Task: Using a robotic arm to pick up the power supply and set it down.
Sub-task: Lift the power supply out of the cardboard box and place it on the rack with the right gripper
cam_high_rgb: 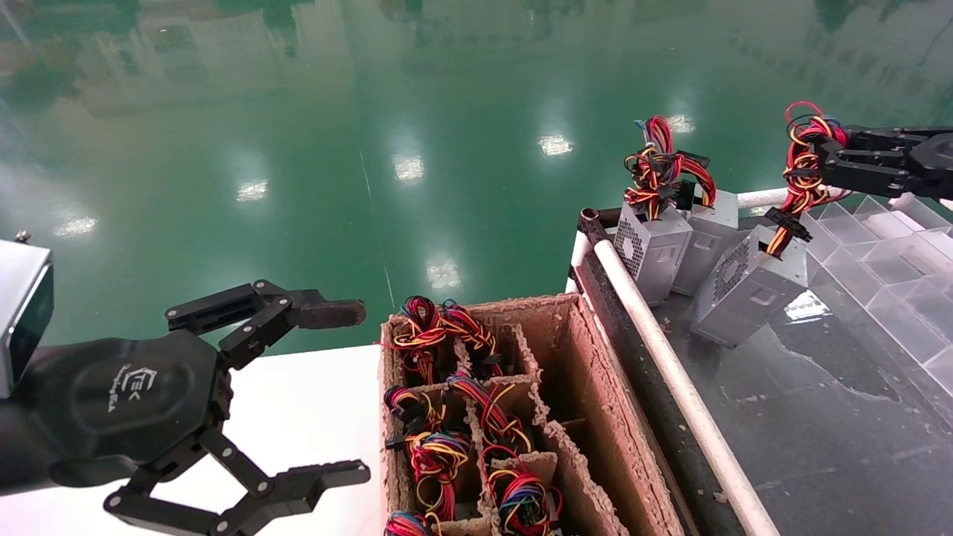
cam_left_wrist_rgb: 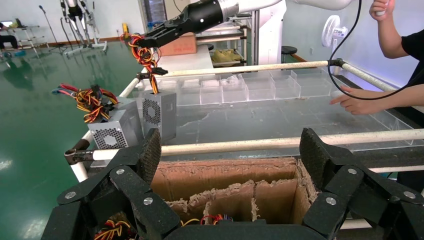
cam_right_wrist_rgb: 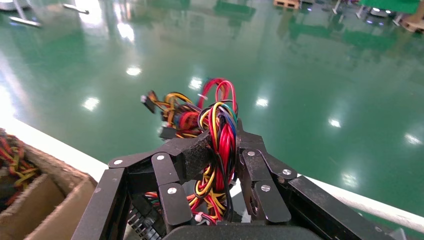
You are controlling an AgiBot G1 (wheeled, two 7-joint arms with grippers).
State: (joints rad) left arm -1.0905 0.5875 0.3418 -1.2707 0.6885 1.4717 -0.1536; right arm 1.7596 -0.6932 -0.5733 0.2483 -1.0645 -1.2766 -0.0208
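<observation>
Under the right gripper (cam_high_rgb: pixel 825 158), tilted power supply (cam_high_rgb: pixel 748 290), vent facing left.

- I see a glossy green floor (cam_high_rgb: pixel 313 119) spread wide, ceiling lights mirrored on it as white patches.
- Far off in my left wrist view stand a white fan (cam_left_wrist_rgb: pixel 334 31), a round stool (cam_left_wrist_rgb: pixel 286 49) and a pale wall (cam_left_wrist_rgb: pixel 325 20).
- A white pillar (cam_left_wrist_rgb: pixel 270 30) rises nearby.

I'm seeing a white logo printed on the palm of my left gripper (cam_high_rgb: pixel 350 394), with a tiny line of lettering under it that I'm not managing to read; nothing else bears text.
</observation>
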